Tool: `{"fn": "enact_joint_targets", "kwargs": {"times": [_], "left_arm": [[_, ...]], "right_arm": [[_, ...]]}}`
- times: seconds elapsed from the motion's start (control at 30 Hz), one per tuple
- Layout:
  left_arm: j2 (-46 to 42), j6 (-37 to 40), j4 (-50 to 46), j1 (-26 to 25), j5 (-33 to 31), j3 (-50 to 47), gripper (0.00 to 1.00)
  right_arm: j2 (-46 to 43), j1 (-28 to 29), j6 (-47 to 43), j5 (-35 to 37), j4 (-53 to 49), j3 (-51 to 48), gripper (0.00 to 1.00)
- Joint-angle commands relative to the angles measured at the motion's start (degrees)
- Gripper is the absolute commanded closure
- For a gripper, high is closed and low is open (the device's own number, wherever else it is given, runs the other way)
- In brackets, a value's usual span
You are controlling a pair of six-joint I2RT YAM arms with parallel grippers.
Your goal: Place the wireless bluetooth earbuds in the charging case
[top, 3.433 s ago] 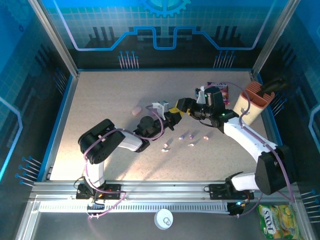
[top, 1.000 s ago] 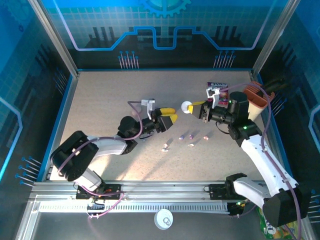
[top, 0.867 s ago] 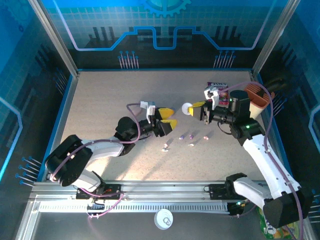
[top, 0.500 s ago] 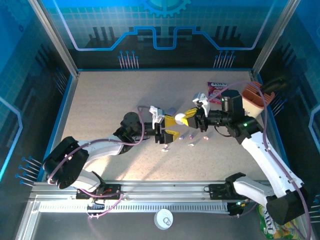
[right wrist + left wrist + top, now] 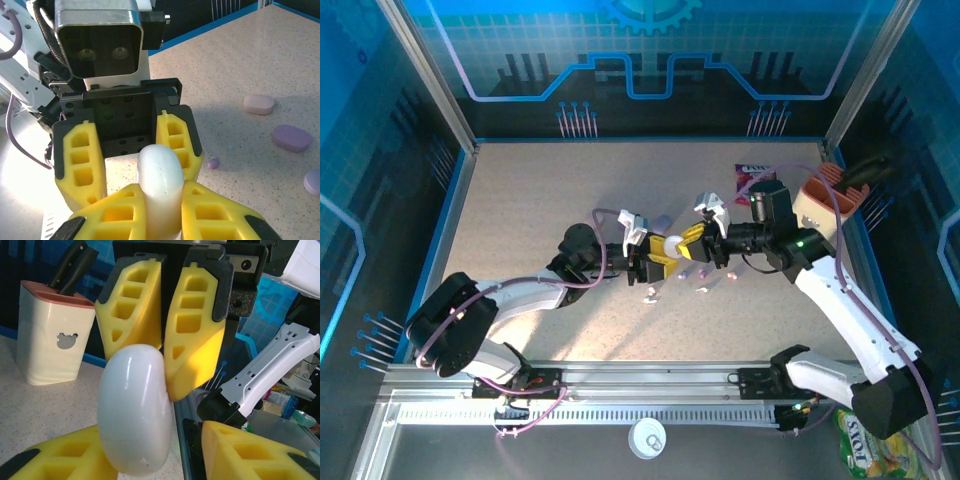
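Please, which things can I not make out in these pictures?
White case: its gripped end, hidden between fingers of the right claw, both wrist views.
Earbuds: too small for detail, top view.
Lavender piece: cut off by the frame edge, right wrist view.

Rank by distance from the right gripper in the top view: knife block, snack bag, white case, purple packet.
1. white case, held by right gripper
2. purple packet, farther back
3. knife block, right edge
4. snack bag, near-right corner
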Motion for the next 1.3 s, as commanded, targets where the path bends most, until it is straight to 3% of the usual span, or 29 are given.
{"fn": "enact_joint_targets", "kwargs": {"times": [0.0, 0.23, 0.37, 0.4, 0.5, 0.73, 1.1, 1.27], "left_arm": [[0.54, -1.71, 4.88, 0.01, 2.00, 2.13, 0.59], [0.36, -1.77, 4.71, 0.44, 2.12, 2.09, 0.83], [1.27, -1.65, 5.38, 1.13, 2.45, 2.00, 0.85], [1.49, -1.77, 5.69, 1.20, 2.45, 2.02, 0.86], [1.96, -1.27, 7.22, 1.24, 2.36, 1.74, 0.86], [1.85, 3.71, 6.05, 1.29, 2.97, 0.85, 0.86], [1.07, 10.19, 1.20, 1.26, 0.78, -0.72, 0.86], [1.23, 11.32, 0.23, 1.73, -1.33, -1.77, 0.91]], "right_arm": [[0.23, 0.68, -1.16, 0.36, -0.43, 1.26, 0.89], [-0.43, 0.60, -1.40, 1.19, -0.07, 0.79, 0.88], [-0.58, 0.53, -1.68, 1.79, -0.64, 0.83, 0.86], [-0.56, 0.55, -1.68, 2.00, -0.66, 0.87, 0.82], [-0.79, 0.60, -0.13, 3.82, 0.64, 0.55, 0.57], [-1.08, 0.46, 5.42, 15.12, 4.20, 1.07, 0.37], [0.76, 0.24, 12.96, 19.75, 7.43, 3.00, 0.28], [-0.48, -0.28, 15.21, 17.20, 9.43, 2.47, 0.26]]}}
